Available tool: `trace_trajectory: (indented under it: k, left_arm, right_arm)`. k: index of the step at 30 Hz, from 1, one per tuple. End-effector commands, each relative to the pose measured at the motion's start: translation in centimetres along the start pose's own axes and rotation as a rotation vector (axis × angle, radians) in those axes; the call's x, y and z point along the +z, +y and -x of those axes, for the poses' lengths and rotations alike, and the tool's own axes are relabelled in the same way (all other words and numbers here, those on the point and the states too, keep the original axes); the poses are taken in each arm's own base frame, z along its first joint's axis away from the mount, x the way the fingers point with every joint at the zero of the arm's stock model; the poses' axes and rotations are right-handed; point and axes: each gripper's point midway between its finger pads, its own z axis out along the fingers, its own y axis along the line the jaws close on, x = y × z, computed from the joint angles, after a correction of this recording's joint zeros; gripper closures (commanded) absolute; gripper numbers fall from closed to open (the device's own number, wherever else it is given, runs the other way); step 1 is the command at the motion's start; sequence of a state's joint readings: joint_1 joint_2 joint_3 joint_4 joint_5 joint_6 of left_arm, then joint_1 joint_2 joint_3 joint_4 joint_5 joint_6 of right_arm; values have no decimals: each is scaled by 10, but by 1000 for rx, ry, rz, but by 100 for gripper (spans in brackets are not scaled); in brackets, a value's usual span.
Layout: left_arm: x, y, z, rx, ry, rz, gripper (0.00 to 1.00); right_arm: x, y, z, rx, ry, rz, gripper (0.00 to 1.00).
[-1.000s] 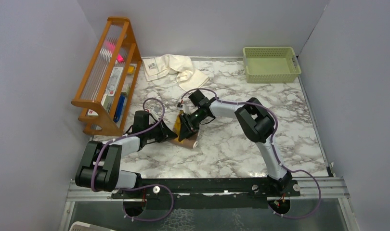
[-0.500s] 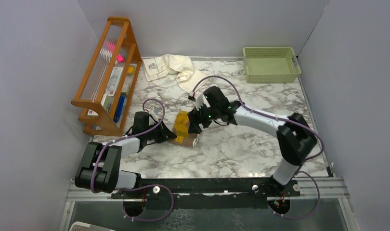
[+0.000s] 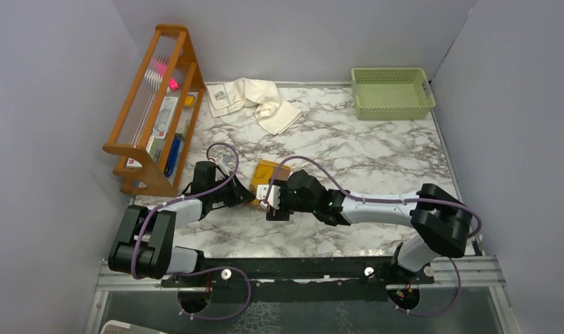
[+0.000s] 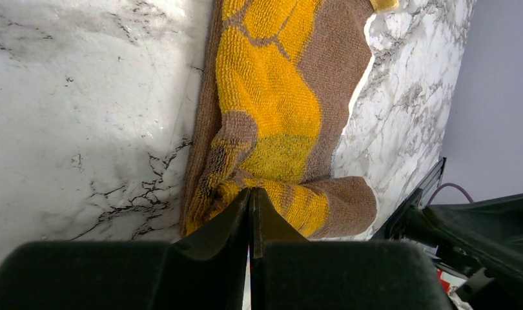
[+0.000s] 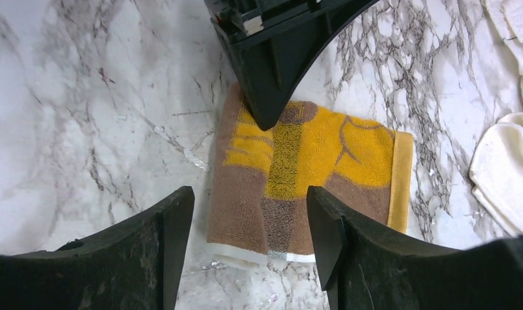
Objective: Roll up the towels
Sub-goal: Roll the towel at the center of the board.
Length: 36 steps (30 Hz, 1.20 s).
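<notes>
Bright, even overhead light, soft shadows, sharp focus throughout.

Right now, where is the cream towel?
In the top view, the cream towel lies crumpled at the far edge, left of centre, between the wooden rack and the green basket.

The brown towel (image 5: 297, 174) with mustard-yellow patches lies mostly flat mid table (image 3: 377, 174), one end bunched, and the cream towel (image 3: 255, 97) sits crumpled at the back.

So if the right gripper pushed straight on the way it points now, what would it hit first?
Most likely the brown-and-yellow towel, which lies directly ahead, in line with the open jaws of the right gripper; how far off is unclear.
</notes>
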State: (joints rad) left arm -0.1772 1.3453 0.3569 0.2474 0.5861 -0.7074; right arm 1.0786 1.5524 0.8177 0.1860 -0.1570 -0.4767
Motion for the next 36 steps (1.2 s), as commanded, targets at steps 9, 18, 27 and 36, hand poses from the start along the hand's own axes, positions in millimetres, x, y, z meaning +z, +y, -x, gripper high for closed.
trace_trajectory:
  k: [9,18,27,36]
  left_arm:
    - [0,34,-13,-10,23,141,93]
    - [1,36,-14,-14,30,148,93]
    - [1,37,-14,-14,34,157,93]
    - [0,37,-13,-15,35,164,93]
  right_arm:
    - [15,9,-23,-159,79,-2,41]
    - [21,27,-45,-130,133,60,44]
    - [23,41,-80,-94,243,92,48]
    - [26,44,-111,-65,362,75,58]
